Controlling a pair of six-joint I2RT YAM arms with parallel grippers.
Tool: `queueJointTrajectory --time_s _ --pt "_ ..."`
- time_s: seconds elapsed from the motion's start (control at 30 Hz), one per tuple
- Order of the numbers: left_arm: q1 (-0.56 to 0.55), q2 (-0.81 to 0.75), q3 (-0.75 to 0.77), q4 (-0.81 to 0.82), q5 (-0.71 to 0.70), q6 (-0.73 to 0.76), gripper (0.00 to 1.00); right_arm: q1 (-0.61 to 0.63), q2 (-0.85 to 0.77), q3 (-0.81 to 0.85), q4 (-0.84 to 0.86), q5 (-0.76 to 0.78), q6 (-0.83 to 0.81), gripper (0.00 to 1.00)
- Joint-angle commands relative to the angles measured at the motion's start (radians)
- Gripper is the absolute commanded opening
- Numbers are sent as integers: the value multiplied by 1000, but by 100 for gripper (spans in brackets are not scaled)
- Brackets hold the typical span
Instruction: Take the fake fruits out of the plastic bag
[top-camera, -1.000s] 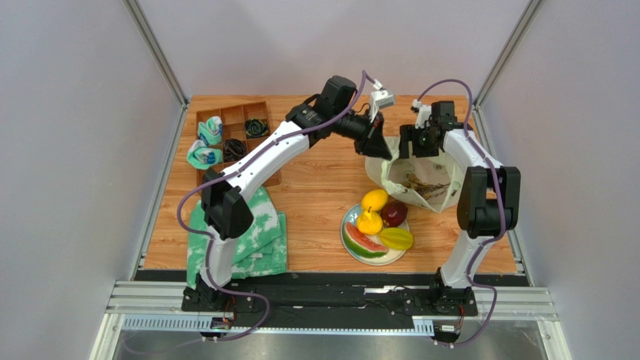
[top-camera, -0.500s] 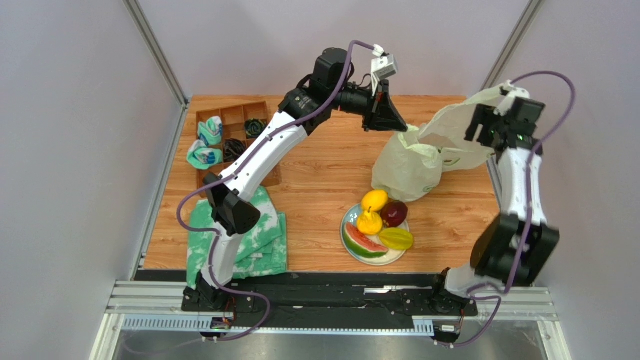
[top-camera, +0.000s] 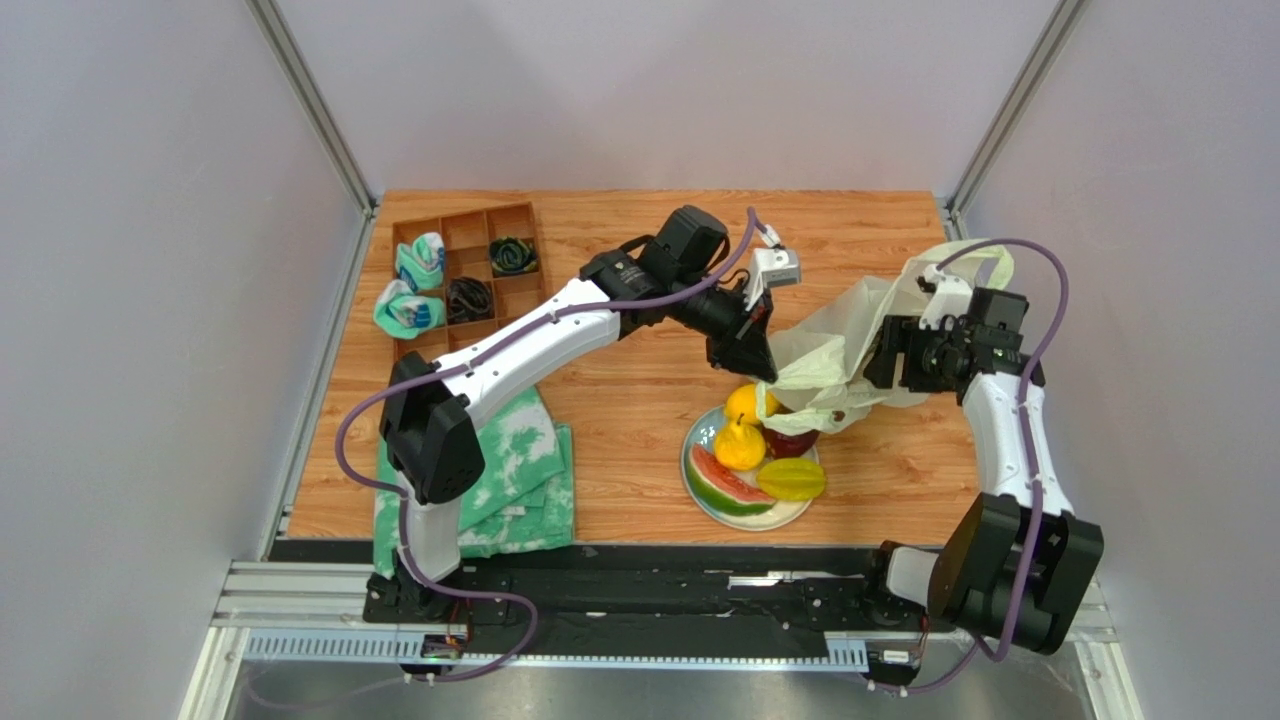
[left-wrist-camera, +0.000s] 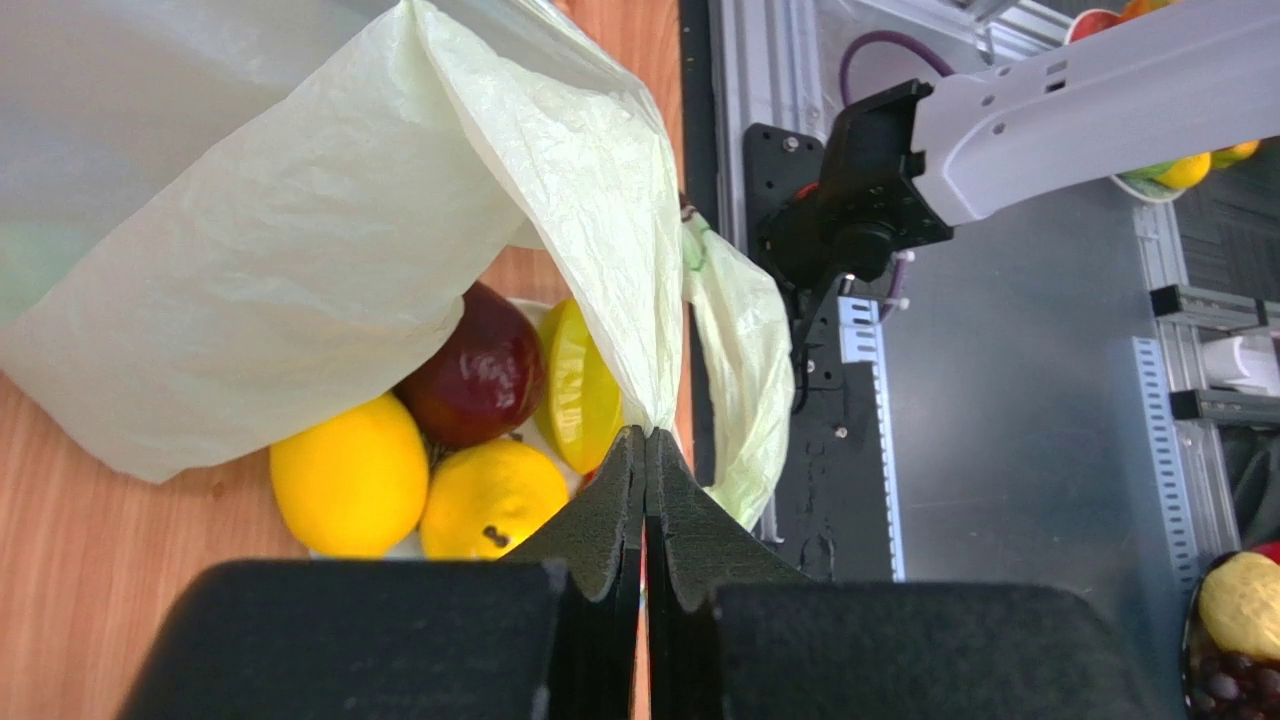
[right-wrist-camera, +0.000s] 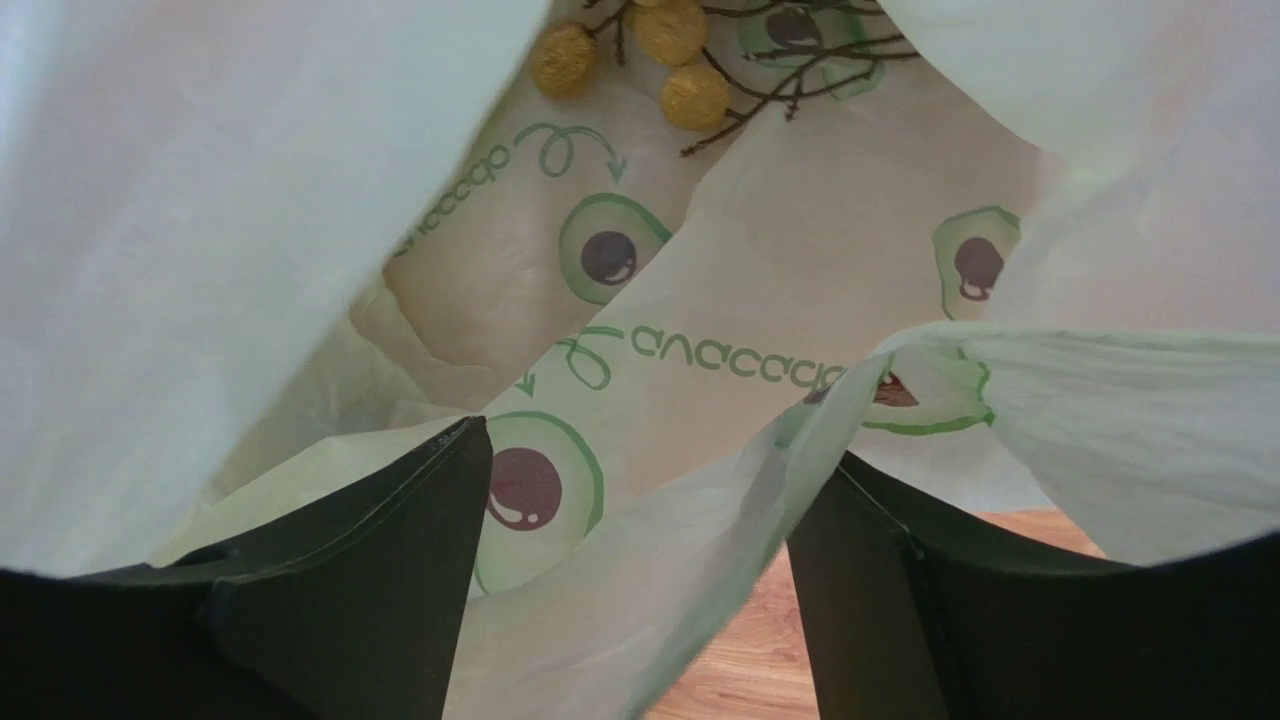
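Note:
The pale yellow-green plastic bag (top-camera: 842, 348) hangs between my two grippers, its lower edge over the plate (top-camera: 747, 521). My left gripper (top-camera: 762, 365) is shut on a fold of the bag's film (left-wrist-camera: 646, 432). My right gripper (top-camera: 890, 360) is open inside the bag, and a strip of film (right-wrist-camera: 706, 555) runs loose between its fingers. A bunch of small yellow balls (right-wrist-camera: 672, 57) lies inside the bag. On the plate sit the lemon (top-camera: 748, 401), pear (top-camera: 738, 446), plum (top-camera: 789, 440), watermelon slice (top-camera: 724, 483) and yellow-green oval fruit (top-camera: 792, 477).
A wooden compartment tray (top-camera: 466, 278) with small items stands at the back left. A green-and-white cloth (top-camera: 519, 465) lies at the front left. Metal frame posts stand at the back corners.
My right arm has moved forward, and the bag moved with it over the plate. My left gripper moved down and forward towards the plate, still holding the bag.

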Motion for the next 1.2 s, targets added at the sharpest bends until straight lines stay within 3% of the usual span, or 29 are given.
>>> queueJointTrajectory --time_s 0.0,0.13,0.3,0.4,0.53,0.7,0.87,0.93,1.0,1.17 --pt "11 -24 5 36 -18 13 0 17 36 176 16 -79 -49 71" --pt "31 -43 -12 37 -18 8 0 53 117 222 37 -71 -50 68" --pt "70 -53 -38 39 -30 13 0 150 249 221 138 77 -50 75" --pt "83 -49 -29 37 -24 13 0 164 301 248 162 81 -35 74" --pt "93 -35 -21 25 -21 14 0 203 295 311 116 46 -72 73" --pt "97 -20 -3 39 -16 5 0 236 300 296 -47 189 -179 70" --pt "119 5 51 34 -24 10 0 114 145 105 -172 228 -247 56" --pt "122 19 63 8 -29 11 0 69 76 14 -223 231 -283 55" --pt "125 23 68 -19 -18 14 0 55 -31 -64 -298 236 -328 57" --pt "125 25 39 -76 -7 42 0 53 -199 -127 -335 256 -376 74"
